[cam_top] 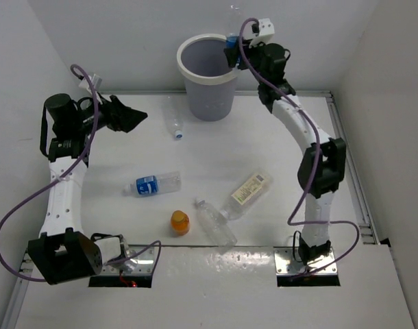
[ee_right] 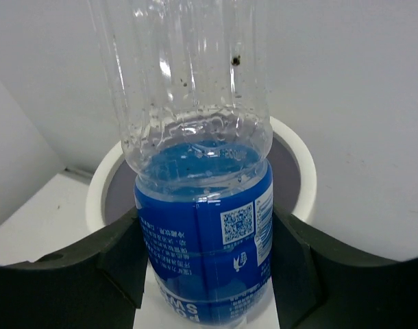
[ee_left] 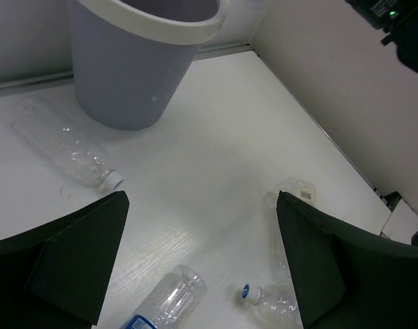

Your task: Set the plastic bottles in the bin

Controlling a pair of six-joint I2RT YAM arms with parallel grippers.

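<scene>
My right gripper (cam_top: 234,53) is shut on a blue-labelled clear bottle (ee_right: 203,233) and holds it over the right rim of the grey bin (cam_top: 207,77); the white rim (ee_right: 99,186) shows below it. My left gripper (cam_top: 130,116) is open and empty, raised above the table's left side. On the table lie a plain clear bottle (cam_top: 173,120) beside the bin, a small blue-labelled bottle (cam_top: 154,184), a squat orange bottle (cam_top: 179,221), a cream-labelled bottle (cam_top: 249,192) and a clear blue-capped bottle (cam_top: 214,223). The left wrist view shows the bin (ee_left: 127,75) and plain bottle (ee_left: 62,147).
White walls close in the table on the left, back and right. A metal rail (cam_top: 349,161) runs along the right edge. The arm bases (cam_top: 308,257) stand at the near edge.
</scene>
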